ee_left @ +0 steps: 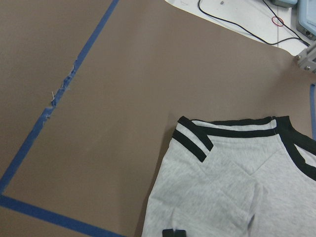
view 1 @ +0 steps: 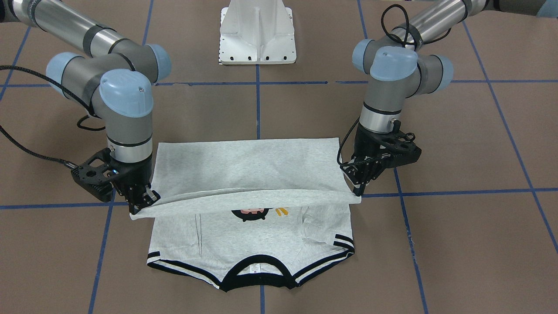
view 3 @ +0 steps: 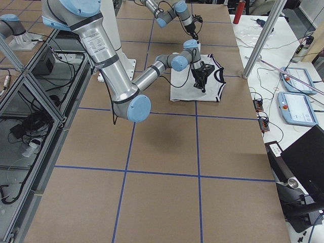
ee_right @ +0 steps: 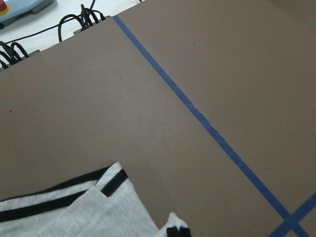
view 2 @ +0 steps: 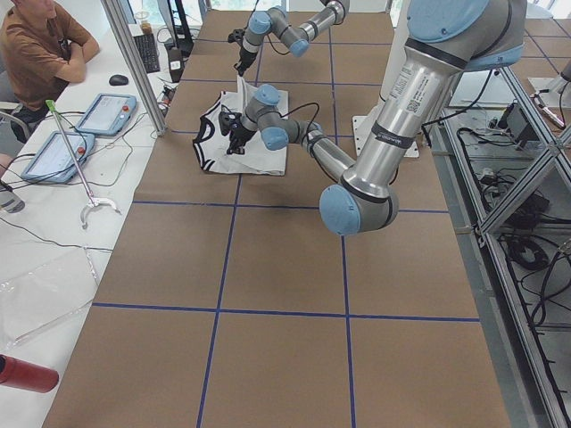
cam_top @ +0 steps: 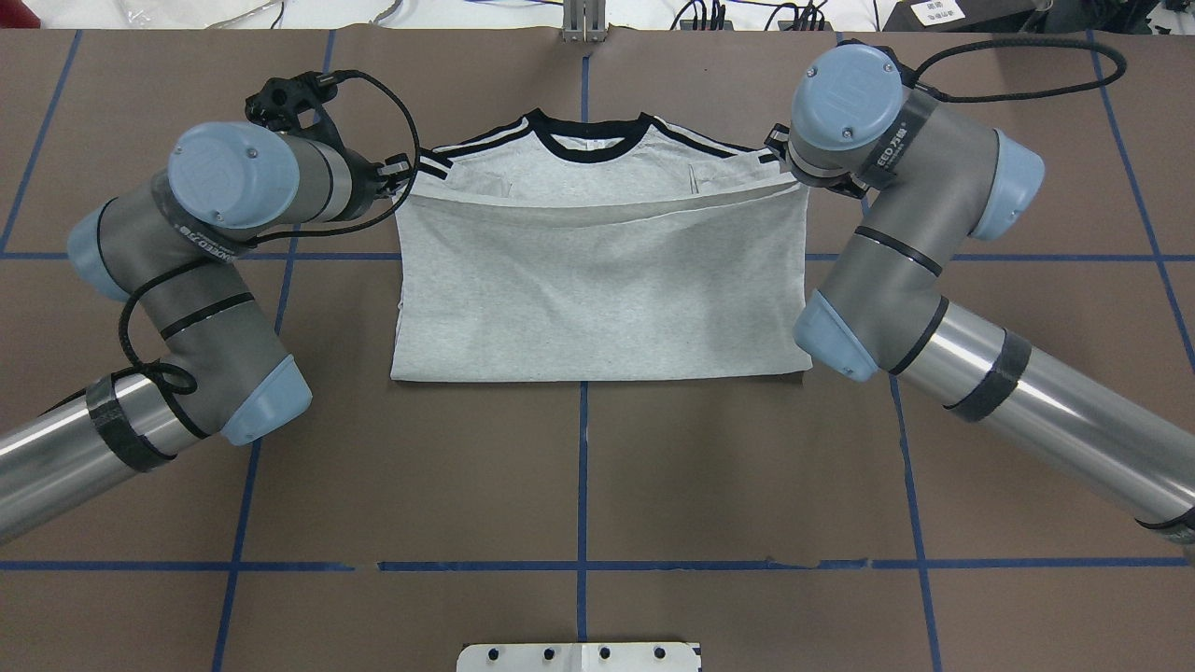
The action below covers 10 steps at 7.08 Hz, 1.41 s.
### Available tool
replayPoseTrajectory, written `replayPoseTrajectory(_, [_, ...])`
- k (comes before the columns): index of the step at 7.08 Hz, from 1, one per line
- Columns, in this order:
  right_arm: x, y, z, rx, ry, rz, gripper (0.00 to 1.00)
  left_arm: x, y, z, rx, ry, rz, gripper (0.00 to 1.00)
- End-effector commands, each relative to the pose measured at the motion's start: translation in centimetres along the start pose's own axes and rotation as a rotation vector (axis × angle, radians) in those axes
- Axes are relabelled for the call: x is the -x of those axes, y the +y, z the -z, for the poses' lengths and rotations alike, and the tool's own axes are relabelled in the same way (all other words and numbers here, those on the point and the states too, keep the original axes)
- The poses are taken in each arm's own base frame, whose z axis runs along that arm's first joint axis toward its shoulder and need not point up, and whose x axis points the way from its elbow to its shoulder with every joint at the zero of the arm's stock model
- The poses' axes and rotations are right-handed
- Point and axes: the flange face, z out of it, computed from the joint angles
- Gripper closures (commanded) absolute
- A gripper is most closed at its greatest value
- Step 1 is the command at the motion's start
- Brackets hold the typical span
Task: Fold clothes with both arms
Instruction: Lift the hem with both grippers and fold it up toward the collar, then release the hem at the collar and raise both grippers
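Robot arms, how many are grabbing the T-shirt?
2. The left arm pinches one lifted corner of the T-shirt in its jaws; the right arm pinches the other corner. None hidden.

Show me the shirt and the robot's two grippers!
shirt (view 1: 244,165), front-facing view, on the folded-over grey flap.
left gripper (view 1: 358,191), front-facing view, between fingertips pinching the flap's corner.
right gripper (view 1: 146,201), front-facing view, between fingertips pinching the other corner.

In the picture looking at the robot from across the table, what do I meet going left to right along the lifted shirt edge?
First the right gripper pinching one corner → the T-shirt → the left gripper pinching the other corner.
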Motion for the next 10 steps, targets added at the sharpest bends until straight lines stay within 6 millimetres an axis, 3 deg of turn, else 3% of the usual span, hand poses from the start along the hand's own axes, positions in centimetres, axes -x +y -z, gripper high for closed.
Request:
replayPoseTrajectory(1, [2.8,-1.1,-2.5,-0.008,-0.005,-0.002,1.00,-0.2,-1.8,-2.9,-0.029,0.018,0.009,1.00])
replayPoseTrajectory(3, [3.2,-1.9,-4.6,-0.013,-0.005,-0.002,1.00,0.6,-2.0,-6.2,-0.056,-0.002,0.008,1.00])
replayPoseTrajectory(5, [2.8,-2.8,-6.0,-0.019,-0.013,-0.010,1.00,0.3,-2.1,-6.5,-0.059,0.019,0.008,1.00])
replayPoseTrajectory(6, [3.9,-2.7,-5.2,-0.019,-0.028,-0.013,0.85,0.4,-2.1,-6.7,-0.059,0.016,0.010,0.88])
replayPoseTrajectory(7, [4.2,-2.6,-5.0,-0.018,-0.033,-0.015,0.55,0.5,-2.2,-6.8,-0.060,0.013,0.011,0.75])
replayPoseTrajectory(8, [4.3,-2.8,-4.6,-0.019,-0.040,-0.021,0.48,0.8,-3.3,-6.6,-0.076,0.041,0.018,0.68])
replayPoseTrajectory(9, [4.2,-3.5,-2.8,-0.026,-0.079,-0.028,0.47,1.6,-6.5,-5.8,-0.112,0.059,0.018,0.66])
replayPoseTrajectory(10, [3.7,-3.6,0.2,-0.017,-0.130,-0.036,0.47,1.3,-7.1,-5.4,-0.121,0.068,-0.014,0.65])
